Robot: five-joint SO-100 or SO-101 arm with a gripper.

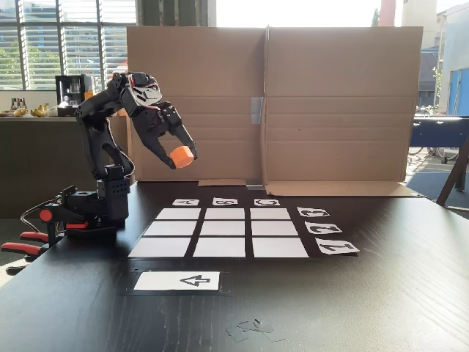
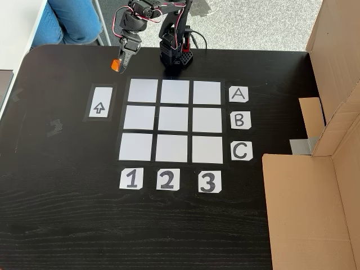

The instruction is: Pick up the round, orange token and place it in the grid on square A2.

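The gripper (image 1: 178, 155) is clamped on the round, orange token (image 1: 182, 156), which sits pinched between the two black fingers at their tips. In a fixed view from the front, the token hangs in the air well above the grid (image 1: 227, 232), raised against the cardboard backdrop (image 1: 337, 103) and above the left end of the grid's far edge. In a fixed view from above, the gripper (image 2: 119, 63) points down with the token (image 2: 116, 66) at its tip, above the black tabletop just beyond the grid's (image 2: 175, 120) corner cell, near the row labelled A and the column labelled 1, between that corner and the white strip with the arrow (image 2: 99, 102).

Square A2 (image 2: 175, 91), the middle cell of the row beside label A and in line with label 2, is bare white paper; the token is apart from it, to its left in that view and off the grid. In the front view the same cell (image 1: 178, 228) lies in the left column, middle.

The black arm (image 1: 121, 125) rises from its base (image 2: 175, 54), which stands just beside the grid's A side. A red-handled clamp (image 1: 33, 238) grips the table (image 1: 381, 308) edge by the base. The folded cardboard (image 2: 306, 208) lies past the letter labels.
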